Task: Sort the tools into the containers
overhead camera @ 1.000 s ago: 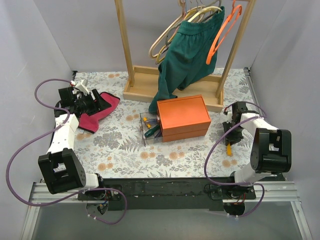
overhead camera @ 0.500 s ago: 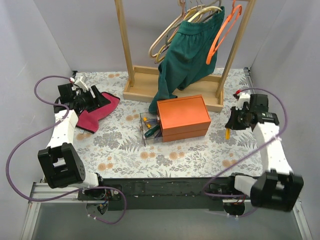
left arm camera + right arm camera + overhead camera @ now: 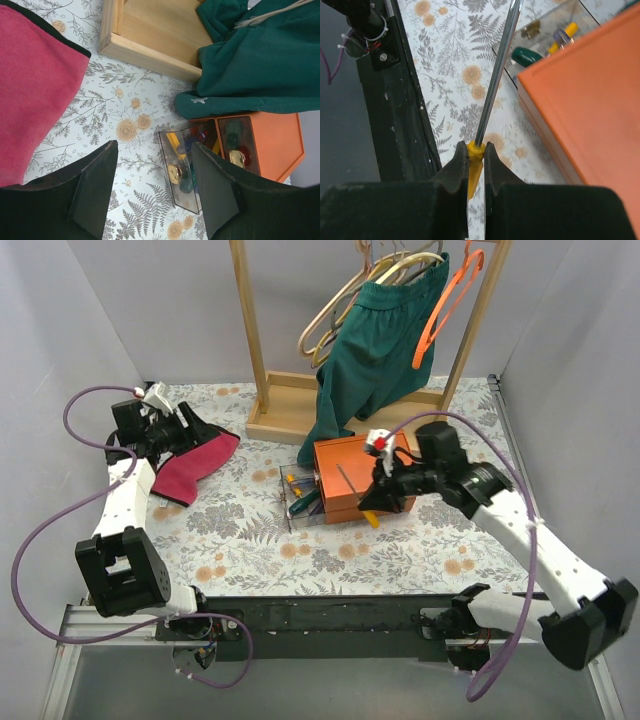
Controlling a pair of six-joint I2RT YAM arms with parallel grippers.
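Observation:
My right gripper [image 3: 374, 504] is shut on a yellow-handled screwdriver [image 3: 475, 167] and holds it above the table, just in front of the orange box [image 3: 366, 477]. Its metal shaft [image 3: 496, 82] points up and away from the jaws toward the clear plastic box [image 3: 546, 31]. That clear box [image 3: 299, 499] stands against the orange box's left side and holds several screwdrivers with green, yellow and blue handles. In the left wrist view, the clear box [image 3: 184, 167] and orange box [image 3: 267, 145] lie ahead. My left gripper [image 3: 155, 147] is open and empty at the far left, over the pink cloth [image 3: 192, 467].
A wooden clothes rack with a base tray [image 3: 290, 418] stands at the back. Hangers and a green garment [image 3: 378, 345] hang from it down to the orange box. The black rail [image 3: 395, 100] runs along the table's near edge.
My right arm swung from the table's right side leftward to the front of the orange box, carrying the yellow screwdriver. The left arm barely shifted.

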